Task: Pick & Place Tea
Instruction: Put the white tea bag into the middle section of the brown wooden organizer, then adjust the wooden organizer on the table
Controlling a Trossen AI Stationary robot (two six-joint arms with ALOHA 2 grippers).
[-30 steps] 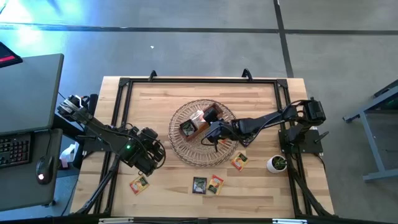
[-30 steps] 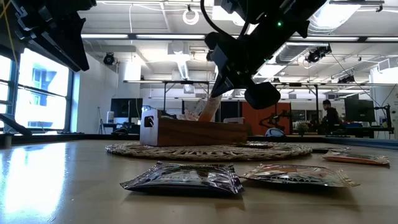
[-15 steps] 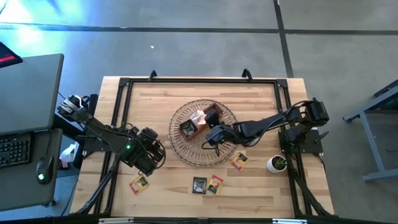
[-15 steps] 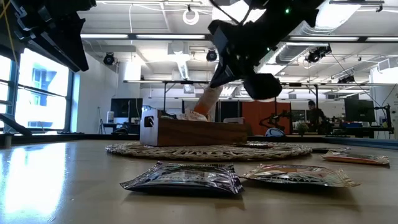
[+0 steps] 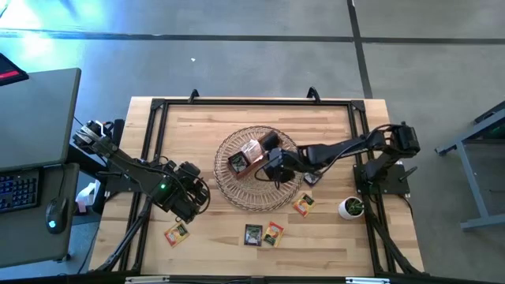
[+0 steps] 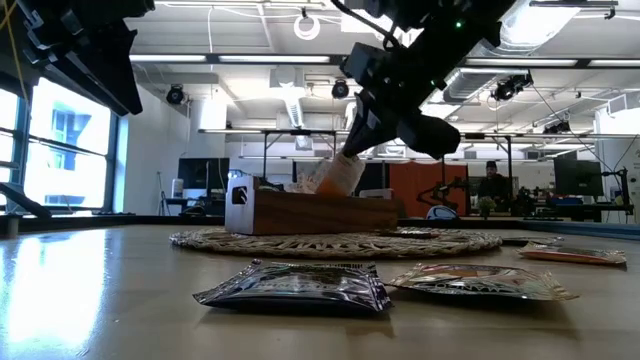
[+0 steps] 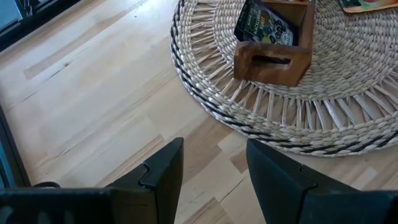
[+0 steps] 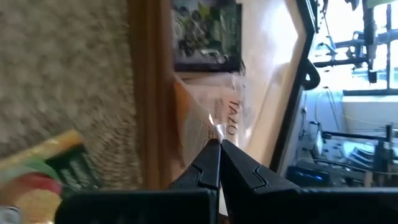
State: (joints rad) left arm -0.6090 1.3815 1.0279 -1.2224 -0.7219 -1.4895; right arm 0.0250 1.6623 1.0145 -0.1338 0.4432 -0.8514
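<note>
An orange tea sachet [image 8: 202,127] is pinched in the closed right end effector [image 8: 217,144] over the wooden tray [image 5: 254,159] on the wicker mat [image 5: 230,185], apparently partly inside a compartment. The left end effector [image 7: 211,163] is held open near the mat's edge, empty. Five sachets [image 5: 253,235] are laid on the counter [image 5: 331,244].

From the high view we look straight down on the whole table [image 5: 331,237], both arms and the grey floor around it. In the low view we sit at table-top height, close behind two sachets, facing level across to the wicker mat [image 6: 335,241] and the room beyond. The left wrist camera looks down close on the mat's edge and the wooden tray [image 7: 273,56]. The right wrist camera sits very near that same tray [image 8: 146,93]. All four views share mat and tray
</note>
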